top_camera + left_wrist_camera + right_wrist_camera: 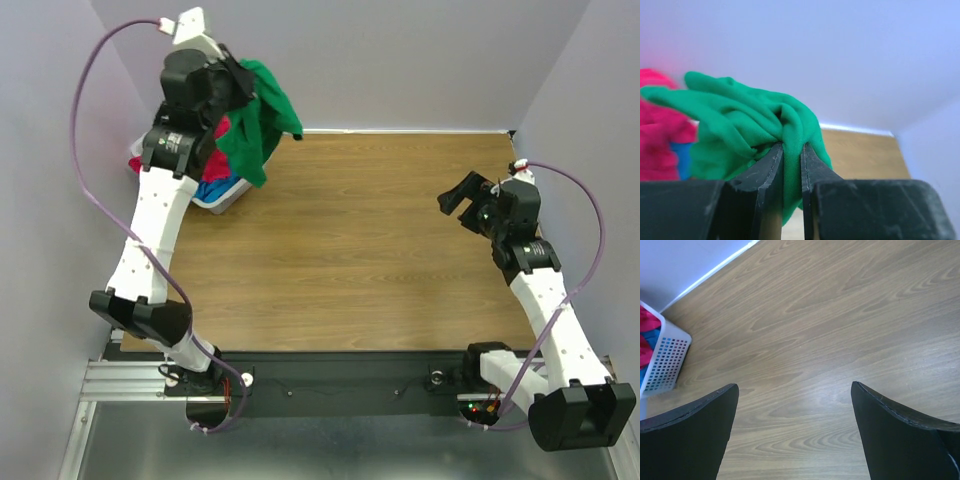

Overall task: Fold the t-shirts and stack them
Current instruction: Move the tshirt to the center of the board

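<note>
above the basket (224, 201), left tool (792, 148) pinches green t-shirt (256, 124); right tool (794, 385) gapes wide.

Light bright, even, diffuse from overhead; shadows soft. Left wrist cam: green t-shirt (790, 125) sharp at jaws, pinkish-red t-shirt (660, 130) left of jaws blurred, wall (850, 50) beyond washed out. Right wrist cam: mild sheen on table (830, 385) between jaws; jaws underexposed.

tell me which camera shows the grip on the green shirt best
The left wrist view: the green shirt is pinched in the left gripper, close up. The top view shows it hanging from that gripper near the basket, the pinch hidden. The right wrist view shows none of it.
</note>
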